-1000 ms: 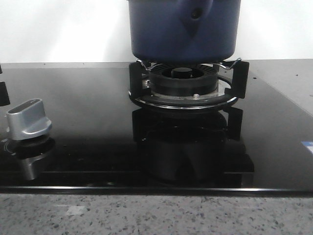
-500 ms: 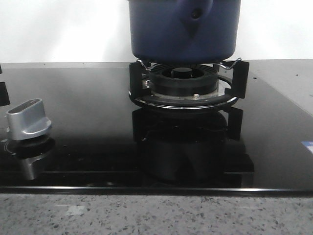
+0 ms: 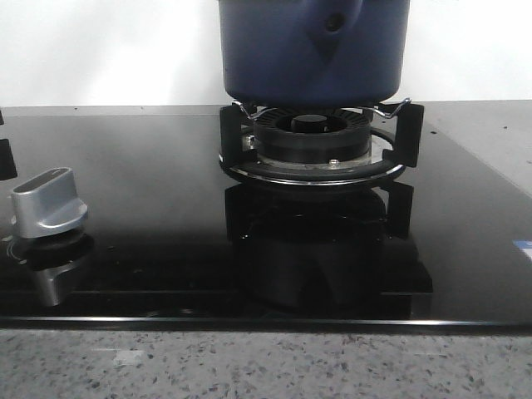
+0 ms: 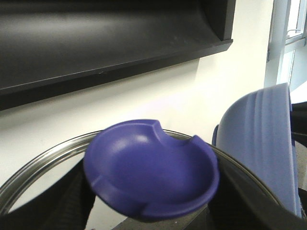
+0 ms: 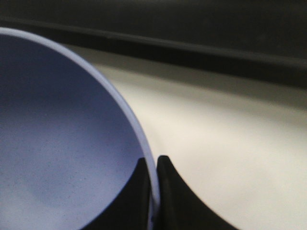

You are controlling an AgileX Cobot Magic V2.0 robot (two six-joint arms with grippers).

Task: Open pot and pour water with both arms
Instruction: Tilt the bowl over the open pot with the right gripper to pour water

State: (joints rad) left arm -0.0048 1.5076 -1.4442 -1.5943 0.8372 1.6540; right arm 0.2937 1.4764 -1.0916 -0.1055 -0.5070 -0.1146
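Note:
The dark blue pot (image 3: 314, 50) is over the black burner (image 3: 312, 141). Its base is level with the prong tops, and I cannot tell if it touches them. Its top and both grippers are out of the front view. My right gripper (image 5: 152, 165) is shut on the pot's rim (image 5: 139, 129), one finger inside and one outside. The pale blue inside of the pot (image 5: 57, 134) fills the left of that view. My left gripper (image 4: 151, 201) is shut on the blue knob (image 4: 151, 175) of the steel-rimmed lid (image 4: 43, 160), held in the air. The pot's wall (image 4: 261, 143) is beside the lid.
A silver stove knob (image 3: 48, 199) stands at the left of the glossy black cooktop (image 3: 150, 208). A speckled grey counter edge (image 3: 266, 362) runs along the front. A white wall and a dark range hood (image 4: 105, 38) are behind.
The pot has shifted very slightly to the right in the front view. Nothing else has visibly moved.

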